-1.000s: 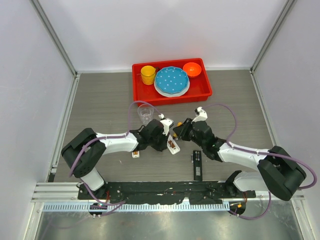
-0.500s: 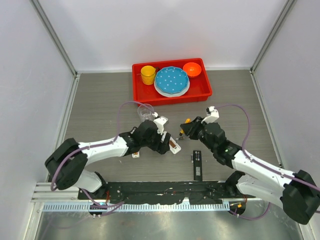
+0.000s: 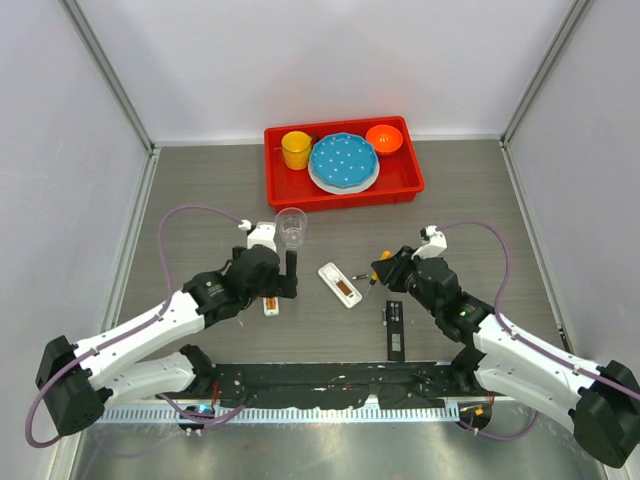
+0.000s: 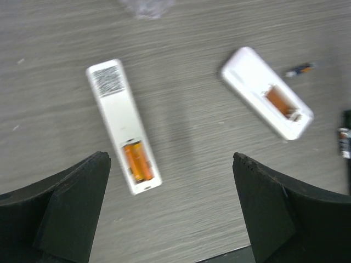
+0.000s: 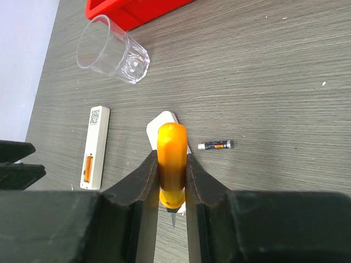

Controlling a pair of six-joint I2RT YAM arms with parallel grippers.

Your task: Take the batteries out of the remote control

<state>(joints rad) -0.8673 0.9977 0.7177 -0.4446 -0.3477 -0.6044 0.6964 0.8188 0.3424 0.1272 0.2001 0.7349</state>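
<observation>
Two white remotes lie on the table with their backs open. The left remote (image 4: 123,126) (image 3: 270,303) has two orange batteries (image 4: 137,161) in its bay. The middle remote (image 4: 267,101) (image 3: 340,285) shows orange in its open bay. A loose dark battery (image 5: 215,145) (image 4: 300,69) lies just right of it. My left gripper (image 4: 170,159) (image 3: 275,275) hovers open over the left remote, holding nothing. My right gripper (image 5: 171,159) (image 3: 378,272) is shut on an orange-handled screwdriver (image 5: 171,148), right of the middle remote.
A clear glass (image 3: 291,227) (image 5: 112,52) stands just behind the left remote. A red tray (image 3: 412,185) with a yellow cup, blue plate and orange bowl sits at the back. One black strip lies near the front, right of centre.
My left gripper has opened, let go of the middle remote and drawn back left over the other remote. The right arm has pulled back right with the screwdriver.
</observation>
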